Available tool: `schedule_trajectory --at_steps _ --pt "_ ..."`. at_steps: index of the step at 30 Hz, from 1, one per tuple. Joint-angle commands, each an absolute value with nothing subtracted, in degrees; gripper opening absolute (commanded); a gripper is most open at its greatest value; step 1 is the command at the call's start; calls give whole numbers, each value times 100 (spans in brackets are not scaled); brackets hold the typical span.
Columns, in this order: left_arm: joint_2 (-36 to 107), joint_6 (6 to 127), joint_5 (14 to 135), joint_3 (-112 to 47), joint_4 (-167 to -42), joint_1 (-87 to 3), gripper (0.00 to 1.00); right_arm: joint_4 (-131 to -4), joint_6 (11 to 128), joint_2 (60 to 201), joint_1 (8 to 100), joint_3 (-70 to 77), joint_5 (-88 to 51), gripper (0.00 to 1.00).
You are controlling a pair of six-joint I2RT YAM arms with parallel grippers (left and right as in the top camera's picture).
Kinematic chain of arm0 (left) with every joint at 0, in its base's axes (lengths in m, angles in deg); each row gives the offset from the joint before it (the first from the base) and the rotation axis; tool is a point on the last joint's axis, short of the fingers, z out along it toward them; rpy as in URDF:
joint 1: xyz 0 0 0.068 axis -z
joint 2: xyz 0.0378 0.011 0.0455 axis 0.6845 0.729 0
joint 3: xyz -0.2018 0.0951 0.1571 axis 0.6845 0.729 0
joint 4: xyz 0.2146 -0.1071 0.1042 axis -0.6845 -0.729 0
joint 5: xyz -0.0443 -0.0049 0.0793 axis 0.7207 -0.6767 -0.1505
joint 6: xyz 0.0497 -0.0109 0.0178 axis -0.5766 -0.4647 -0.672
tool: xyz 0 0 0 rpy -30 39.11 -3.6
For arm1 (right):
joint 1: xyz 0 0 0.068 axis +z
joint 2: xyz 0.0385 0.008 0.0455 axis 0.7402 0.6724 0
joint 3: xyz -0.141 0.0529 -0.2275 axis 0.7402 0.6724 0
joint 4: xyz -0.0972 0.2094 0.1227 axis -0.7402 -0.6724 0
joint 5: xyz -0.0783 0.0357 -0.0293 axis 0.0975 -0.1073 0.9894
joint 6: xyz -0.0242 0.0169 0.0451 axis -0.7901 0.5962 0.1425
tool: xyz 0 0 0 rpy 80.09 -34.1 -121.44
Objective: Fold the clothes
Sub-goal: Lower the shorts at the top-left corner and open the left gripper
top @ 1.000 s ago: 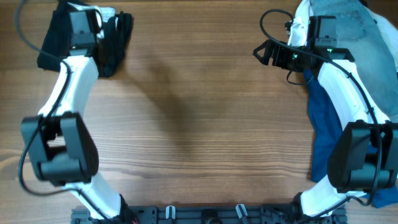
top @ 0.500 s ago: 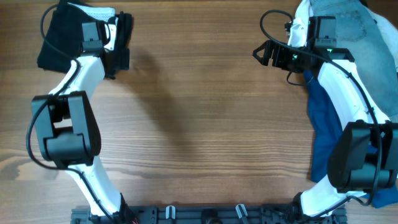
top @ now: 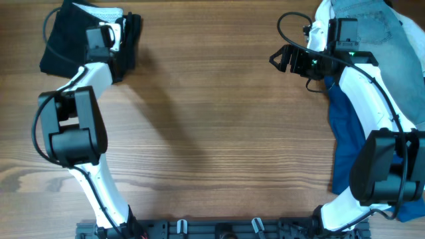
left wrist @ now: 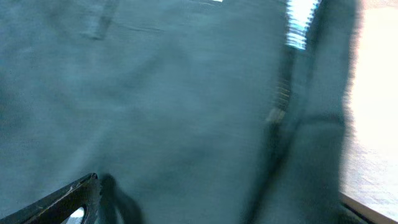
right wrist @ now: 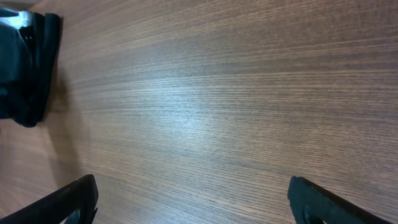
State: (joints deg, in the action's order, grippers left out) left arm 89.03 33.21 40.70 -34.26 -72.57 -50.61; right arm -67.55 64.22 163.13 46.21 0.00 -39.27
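The black shorts [top: 63,43] lie bunched at the table's far left corner, with a white label [top: 106,13] showing at their top edge. My left gripper [top: 121,52] hovers over their right side. In the left wrist view the dark cloth [left wrist: 174,93] fills the frame, and the left gripper's [left wrist: 217,202] fingers are spread wide with the cloth between them. My right gripper [top: 282,58] is open and empty over bare wood at the far right. Its wrist view shows the fingers [right wrist: 199,208] wide apart and the shorts [right wrist: 25,68] far off at the upper left.
A light-blue denim garment [top: 392,46] lies at the far right corner. A dark-blue garment [top: 345,126] runs down the right edge under the right arm. Wooden tabletop [top: 212,133] spans the middle.
The left arm has folded up closer to the shorts, and its wrist has shifted a little to the right over them. The right arm has not moved.
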Motion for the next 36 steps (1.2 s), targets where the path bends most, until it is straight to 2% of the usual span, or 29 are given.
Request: schedule_trajectory --at_steps 1,14,21,25,29,36 --pt "9035 3754 4310 -3428 -7099 -5418 100 -6779 6448 16248 4667 -28 -3975 98" --pt "8936 3817 4586 -3428 -7071 -5341 100 -6709 6409 16248 4699 -28 -3889 100" --pt "7505 3817 4538 -3428 -7976 -4897 100 -6576 5709 15999 4693 -81 -3030 100" --pt "6375 3817 4520 -3428 -8697 -4611 100 -6677 5239 15218 4695 -116 -2851 100" --pt "5542 3817 4520 -3428 -9112 -4358 100 -6889 5246 14023 4695 -116 -2816 100" --pt "5413 3817 4520 -3428 -9117 -4318 100 -7457 5270 12611 4693 -116 -2827 100"
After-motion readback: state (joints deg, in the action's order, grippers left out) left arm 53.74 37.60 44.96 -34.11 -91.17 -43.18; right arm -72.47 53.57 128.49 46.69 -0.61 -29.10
